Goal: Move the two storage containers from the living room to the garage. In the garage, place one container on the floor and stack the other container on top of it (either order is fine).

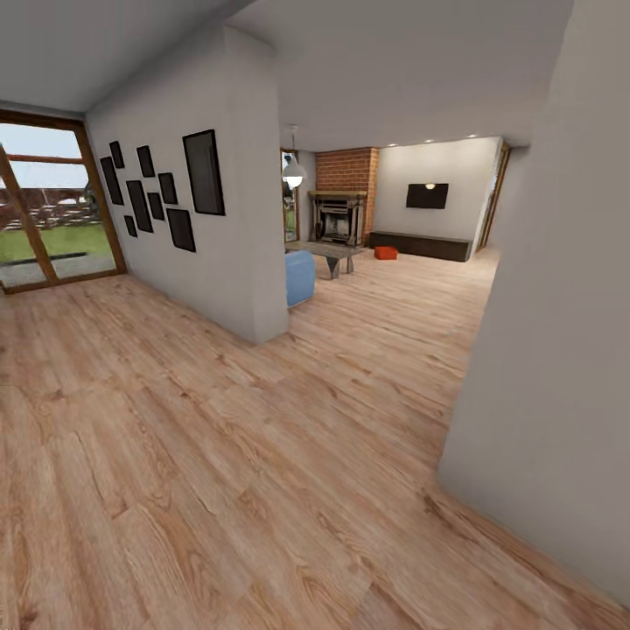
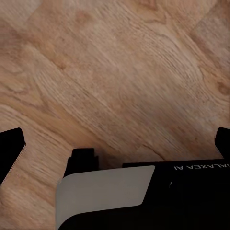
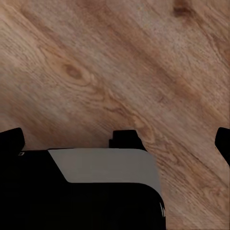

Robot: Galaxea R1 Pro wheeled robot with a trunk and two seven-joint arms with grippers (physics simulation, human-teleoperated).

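One orange storage container far off, both end effectors' fingers spread wide.

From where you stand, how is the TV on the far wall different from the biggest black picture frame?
The TV lies wider than tall; the biggest black picture frame stands taller than wide. The TV hangs far off beside the brick chimney; the frame hangs nearer, among smaller frames. Both are flat, black and wall-mounted.

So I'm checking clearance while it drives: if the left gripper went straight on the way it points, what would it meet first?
Probably the wood plank floor: the left gripper points at bare planks between its open fingers. Depth is unclear.
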